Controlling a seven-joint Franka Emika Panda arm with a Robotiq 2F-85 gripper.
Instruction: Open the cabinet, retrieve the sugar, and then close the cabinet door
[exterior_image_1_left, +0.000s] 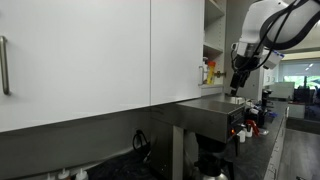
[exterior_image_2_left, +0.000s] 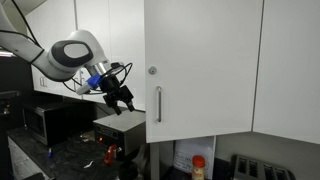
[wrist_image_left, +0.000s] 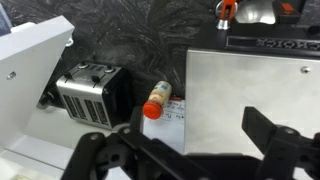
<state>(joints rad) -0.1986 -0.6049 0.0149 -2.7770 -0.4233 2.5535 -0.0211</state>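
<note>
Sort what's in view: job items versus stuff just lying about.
Job: cabinet, cabinet door, open gripper; sugar jar not discernible.
Lying about: toaster, orange-capped bottle, stainless appliance, colourful bottles.

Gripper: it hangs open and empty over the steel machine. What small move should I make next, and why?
Probably ease the gripper toward the handle of the white door. In an exterior view that door looks partly open, the handle sits at about gripper height with a gap between them, and the jaws stand open and empty, ready for the bar.
</note>
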